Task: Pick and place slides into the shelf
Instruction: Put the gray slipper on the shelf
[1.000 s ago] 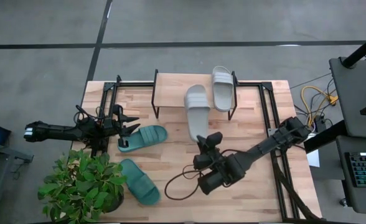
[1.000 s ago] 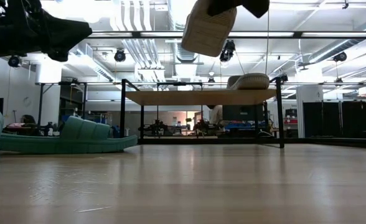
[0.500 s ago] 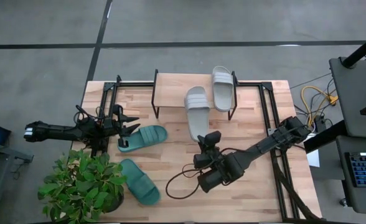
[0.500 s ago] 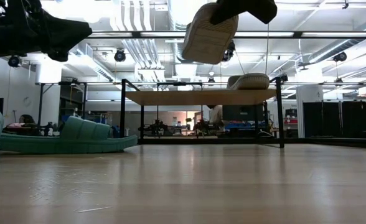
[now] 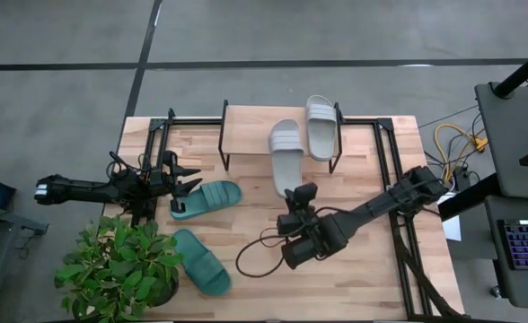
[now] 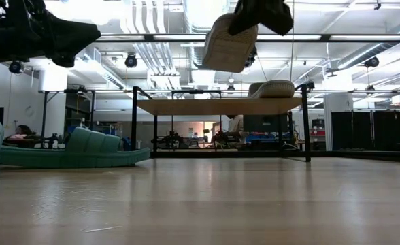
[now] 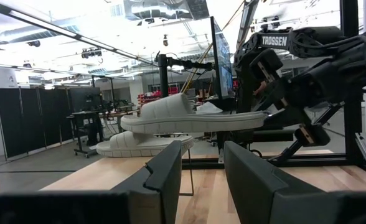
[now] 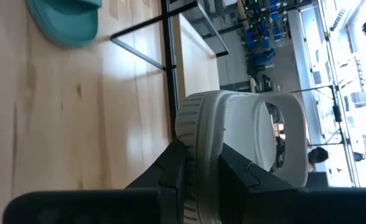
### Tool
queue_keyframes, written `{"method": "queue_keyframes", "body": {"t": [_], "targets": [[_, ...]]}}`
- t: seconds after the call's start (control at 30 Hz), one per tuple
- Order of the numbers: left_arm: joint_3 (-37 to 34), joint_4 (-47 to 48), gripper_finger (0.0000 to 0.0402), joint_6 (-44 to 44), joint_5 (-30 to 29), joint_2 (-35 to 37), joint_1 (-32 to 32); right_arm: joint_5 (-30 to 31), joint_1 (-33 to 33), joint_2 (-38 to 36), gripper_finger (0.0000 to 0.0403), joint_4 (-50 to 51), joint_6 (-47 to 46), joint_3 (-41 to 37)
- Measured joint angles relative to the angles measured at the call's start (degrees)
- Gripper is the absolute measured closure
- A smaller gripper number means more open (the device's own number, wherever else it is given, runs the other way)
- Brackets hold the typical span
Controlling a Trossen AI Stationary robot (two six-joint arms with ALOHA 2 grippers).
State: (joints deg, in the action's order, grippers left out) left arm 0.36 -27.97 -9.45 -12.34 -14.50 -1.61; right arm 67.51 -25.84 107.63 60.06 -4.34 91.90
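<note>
The shelf (image 5: 246,135) stands at the table's far edge, and one light grey slide (image 5: 321,126) lies sole-down on the right of its board. My right gripper (image 5: 295,193) is shut on a second grey slide (image 5: 285,157), which hangs in the air with its toe over the shelf's near edge. Two teal slides (image 5: 207,197) (image 5: 201,262) lie on the tabletop at the left. My left gripper (image 5: 188,182) waits open at the left edge, just beside the upper teal slide, with nothing between its fingers (image 7: 170,168). My right gripper pinches the grey slide's heel end (image 8: 198,146) between its two fingers, one under the sole and one on the footbed. The fingers come from the table's near side and lie along the slide. The slide is lifted clear, nearly level, strap (image 8: 282,134) up and toe toward the shelf.
A potted plant (image 5: 120,265) fills the near left corner. Black frame rails (image 5: 394,170) run along the table's right side, and a dark cable loop (image 5: 255,265) hangs below the right arm. Bare board shows on the shelf's left half.
My right gripper has crept toward the shelf and turned a little. The grey slide in it has shifted slightly but stayed nearly level, and its toe still points at the shelf.
</note>
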Motion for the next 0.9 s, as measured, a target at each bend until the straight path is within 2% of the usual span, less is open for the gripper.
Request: {"method": "queue_keyframes", "body": {"t": [0.37, 0.9], "targets": [[0.0, 0.0, 0.0294, 0.0, 0.0, 0.0, 0.0, -0.6, 3.6, 0.0, 0.0354, 0.0, 1.5, -0.9], [0.0, 0.0, 0.0294, 0.0, -0.1, 0.0, 0.0, -2.1, 5.1, 0.0, 0.0354, -0.3, 1.4, -1.0]]}}
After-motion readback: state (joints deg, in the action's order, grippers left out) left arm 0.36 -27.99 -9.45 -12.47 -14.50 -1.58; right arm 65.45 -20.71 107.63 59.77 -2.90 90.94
